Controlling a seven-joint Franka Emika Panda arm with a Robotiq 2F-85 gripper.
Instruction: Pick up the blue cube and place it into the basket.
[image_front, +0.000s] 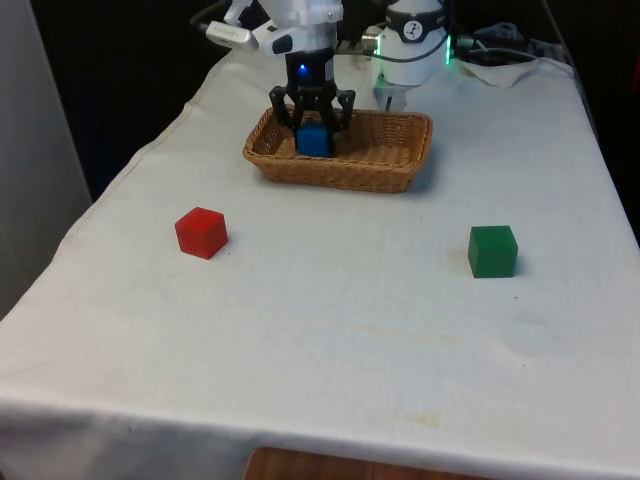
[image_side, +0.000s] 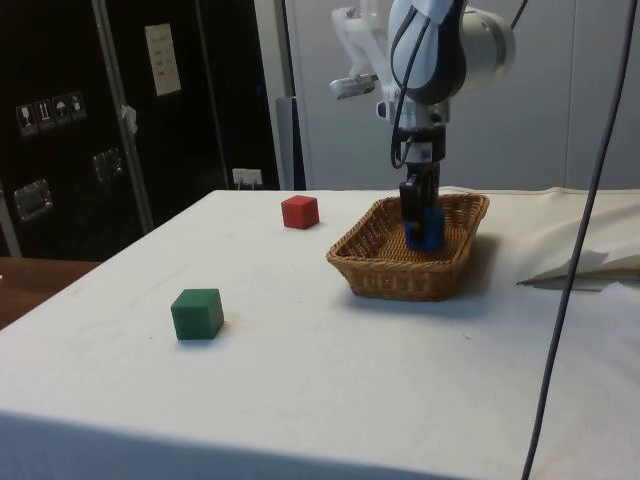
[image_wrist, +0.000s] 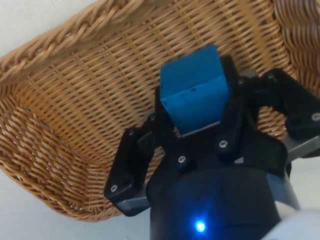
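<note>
White cloth (image_front: 330, 330) covers the table, and on it, toward the robot's end, sits a shallow woven wicker basket (image_front: 390, 165) of light brown cane. Inside its rim hangs the black two-finger gripper (image_front: 313, 125), pointing straight down, its jaws pinching a small blue cube (image_front: 314, 140) between them. In the wrist view the blue cube (image_wrist: 195, 95) sits squarely between the fingers (image_wrist: 231, 112), with the basket's woven floor (image_wrist: 100, 100) directly beyond it.

What matters for the coming move is the cube's place against the basket. From the side, the cube (image_side: 424, 228) is already below the level of the rim (image_side: 400, 268) and inside the walls, nearer the end of the basket that lies at the front view's left. Whether it touches the weave or hangs just above it I cannot tell. Either way the cube lies straight under the jaws with basket floor beneath, so I judge that only a small descent, if any, and a release are left.

Well apart from the basket, a red cube (image_front: 201, 232) stands on the cloth at the front view's left and a green cube (image_front: 492, 250) at its right, neither in the way.
</note>
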